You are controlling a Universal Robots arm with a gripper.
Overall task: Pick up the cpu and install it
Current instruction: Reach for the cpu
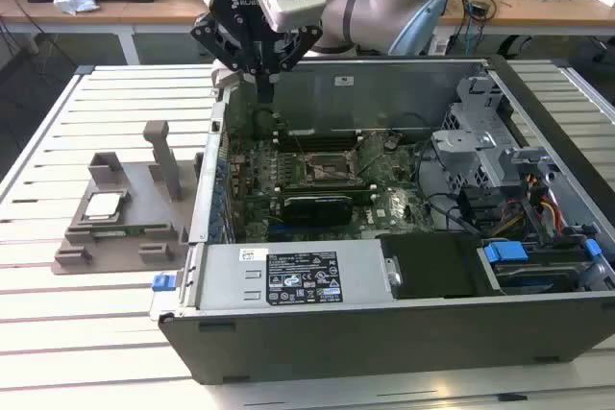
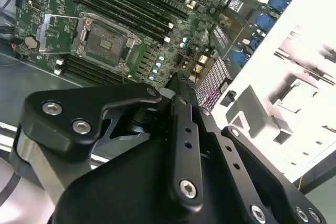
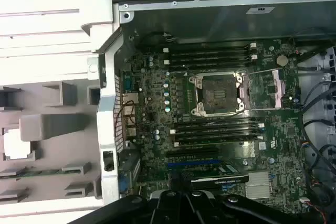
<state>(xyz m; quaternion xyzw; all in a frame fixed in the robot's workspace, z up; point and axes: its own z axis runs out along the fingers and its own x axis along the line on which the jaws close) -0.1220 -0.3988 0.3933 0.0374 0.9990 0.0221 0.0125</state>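
In the left of the exterior view, a grey moulded holder cradles the cpu flat in a square recess, silvery lid up, probably so it can be taken squarely. At upper centre the black gripper hangs above the steel computer case, pinched together on nothing. Further right, the green motherboard's socket lies open, its metal frame bare.

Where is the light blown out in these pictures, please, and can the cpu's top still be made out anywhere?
In the exterior view the light is even and the cpu shows its silvery top on the grey holder; in the first wrist view it is a plain white patch; in the second wrist view holder and table are bleached white.
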